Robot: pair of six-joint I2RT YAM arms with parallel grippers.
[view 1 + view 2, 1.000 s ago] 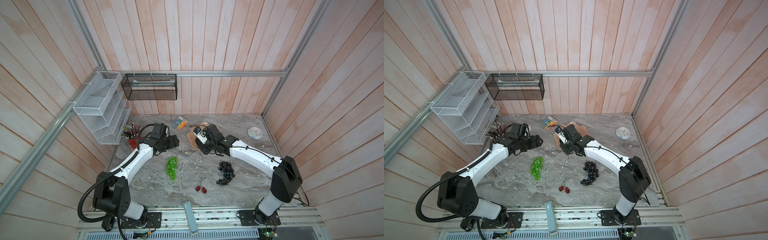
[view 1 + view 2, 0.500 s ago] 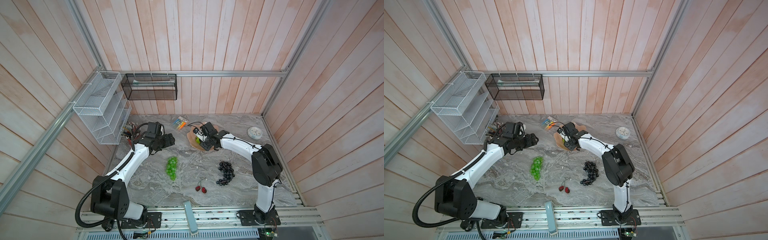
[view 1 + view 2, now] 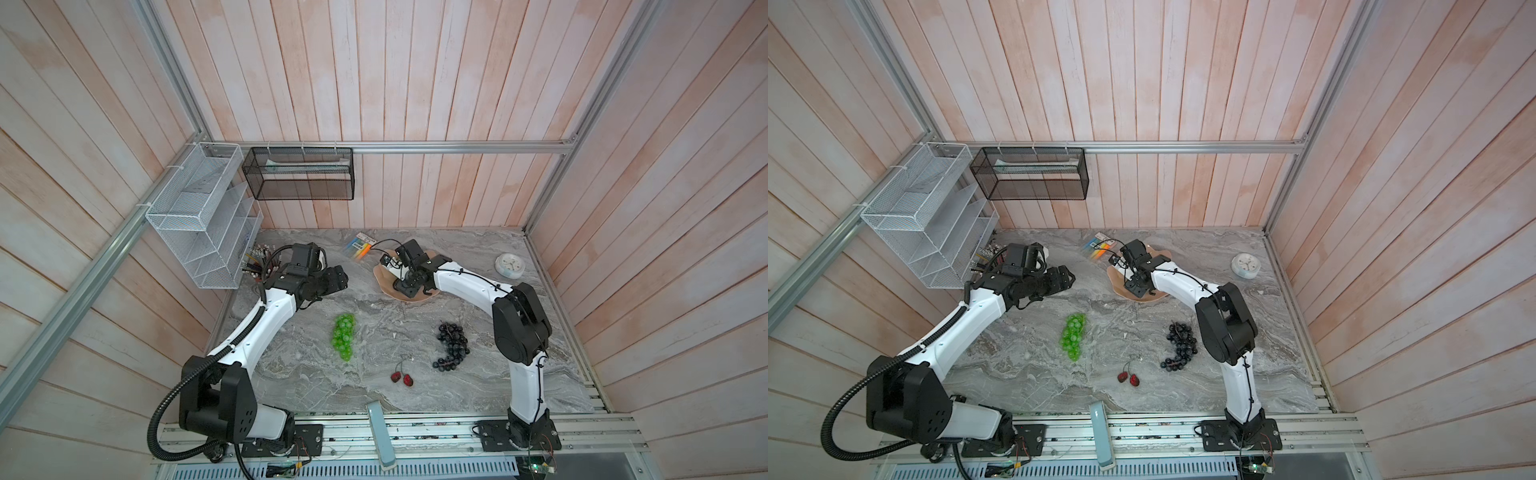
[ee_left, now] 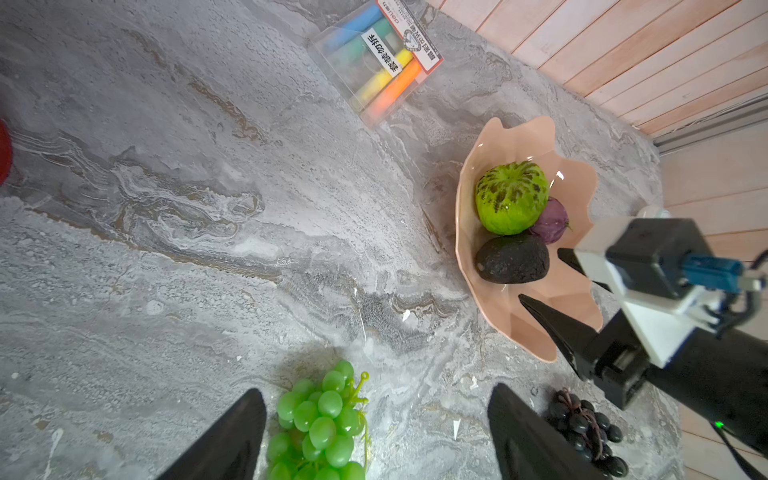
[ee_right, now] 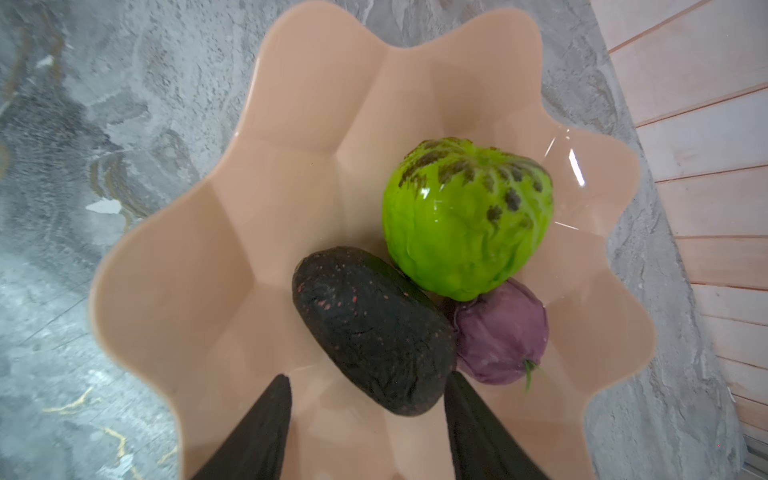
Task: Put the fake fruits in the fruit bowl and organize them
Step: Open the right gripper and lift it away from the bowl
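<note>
Fruit bowl (image 5: 187,249) sits at the back middle of the table (image 3: 291,374); in both top views (image 3: 384,286) (image 3: 1117,286) the right arm hides most of it.
- Three fruits are in the bowl, bunched to one side and touching: avocado (image 5: 370,328), lime-green ball (image 5: 465,220), purple ball (image 5: 503,336). The rest of the bowl floor is bare.
- Avocado lies flat on its side. One end of its long axis sits between the right fingertips, the other points at the bowl's left rim.
- Purple ball's green stem points out toward the rim.
- Right gripper (image 5: 368,376) is low over the bowl, fingers apart. There's a visible gap to the avocado on one side, so it isn't clamped.
- Left gripper (image 3: 337,277) is in the air at back left, fingers spread wide, nothing between them.

On the table, outside the bowl:
- Green grape bunch (image 3: 343,336): long axis runs back to front, stem end toward the back wall.
- Dark grape bunch (image 3: 452,345): also back to front, wide end at the back, tail curling toward the front.
- Cherry pair (image 3: 402,377): near the front, between the two bunches, stems pointing back.

Other holders:
- Clear marker box (image 4: 378,62) holds blue, green, yellow and orange sticks.
- Pencil cup (image 3: 257,270) is behind the left arm.
- White mesh rack (image 3: 199,224) and black mesh basket (image 3: 299,174) hang on the walls; can't tell what's in them.
</note>
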